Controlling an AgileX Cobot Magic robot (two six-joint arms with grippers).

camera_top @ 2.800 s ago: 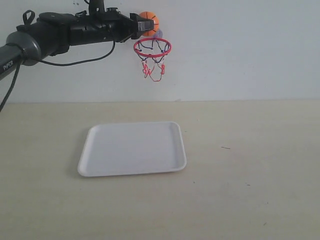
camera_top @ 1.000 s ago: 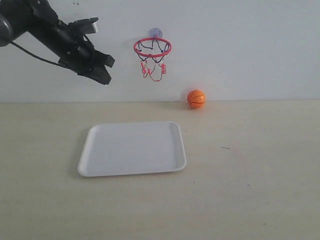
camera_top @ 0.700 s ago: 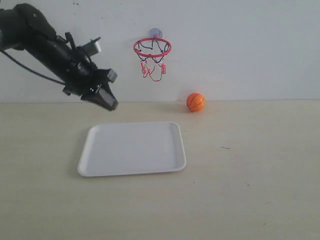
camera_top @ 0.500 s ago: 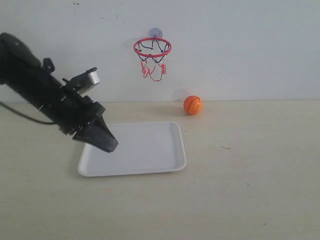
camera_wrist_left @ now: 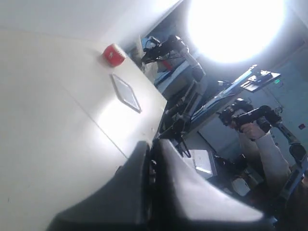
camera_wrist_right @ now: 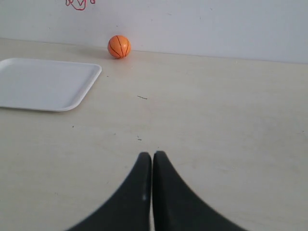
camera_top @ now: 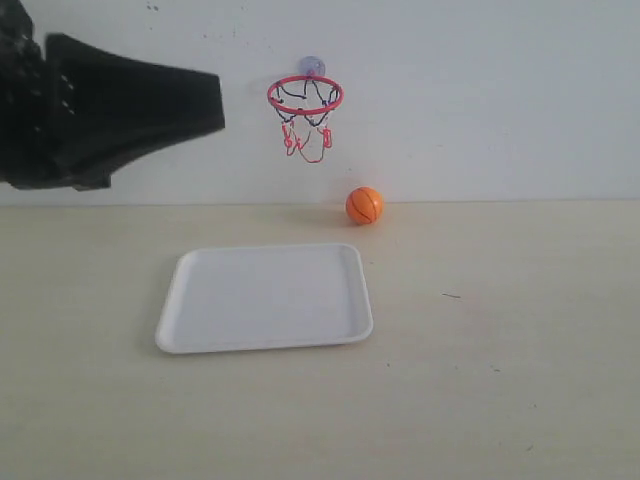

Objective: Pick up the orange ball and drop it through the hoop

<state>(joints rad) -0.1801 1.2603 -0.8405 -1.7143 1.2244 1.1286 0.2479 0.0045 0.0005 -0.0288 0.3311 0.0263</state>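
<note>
The orange ball (camera_top: 364, 205) lies on the table by the back wall, below and a little right of the hoop (camera_top: 305, 95); it also shows far off in the right wrist view as the orange ball (camera_wrist_right: 119, 46). The hoop hangs on the wall with its red ring and string net empty. My left gripper (camera_top: 205, 100) fills the upper left of the exterior view, close to the camera, its fingers together. In its own view the left gripper (camera_wrist_left: 151, 143) is shut on nothing. My right gripper (camera_wrist_right: 152, 155) is shut above bare table, far from the ball.
A white tray (camera_top: 264, 297) lies flat on the table's middle left, and the white tray (camera_wrist_right: 45, 83) shows beside the ball in the right wrist view. A red object (camera_wrist_left: 113, 54) and a flat panel (camera_wrist_left: 126, 92) sit far off in the left wrist view.
The ball left my left gripper above the hoop and landed on the table, now rolling left along the wall. My left arm swung down over the tray, then up close to the camera.
</note>
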